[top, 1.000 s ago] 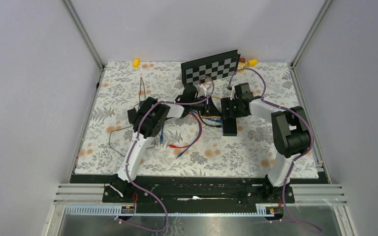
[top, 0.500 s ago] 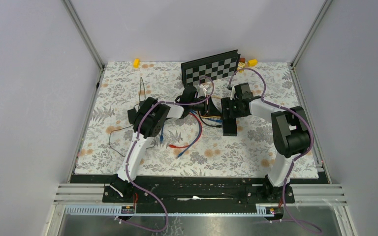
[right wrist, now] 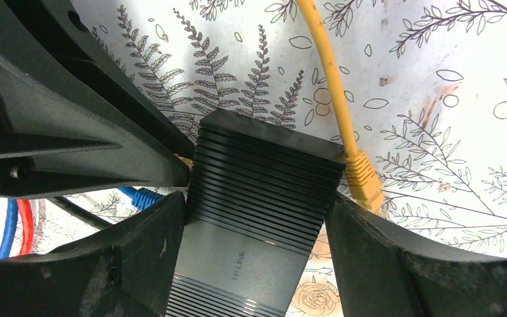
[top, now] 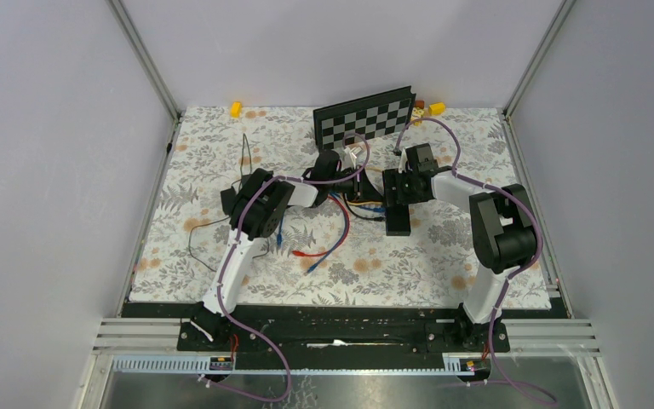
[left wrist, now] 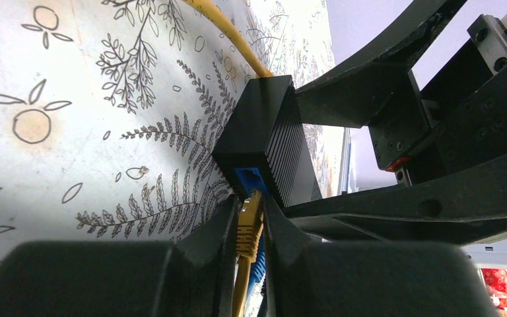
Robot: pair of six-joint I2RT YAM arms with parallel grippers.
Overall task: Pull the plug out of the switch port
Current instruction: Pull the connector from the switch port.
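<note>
The black TP-Link switch (right wrist: 251, 198) lies on the flowered mat and shows in the top view (top: 398, 221). My right gripper (right wrist: 257, 211) is shut on its two sides, also seen from above (top: 396, 203). In the left wrist view the switch (left wrist: 267, 139) has a blue port (left wrist: 251, 177) facing me. My left gripper (left wrist: 249, 208) is shut on a yellow plug (left wrist: 249, 228) whose tip is at that port; I cannot tell whether it is seated. From above the left gripper (top: 364, 198) sits left of the switch.
A second yellow cable (right wrist: 333, 99) ends in a plug (right wrist: 363, 181) at the switch's other side. A blue plug (right wrist: 138, 196) lies by the left finger. Red (top: 306, 252), blue (top: 334, 243) and black (top: 200, 230) cables sprawl on the mat. A checkerboard (top: 364, 115) stands at the back.
</note>
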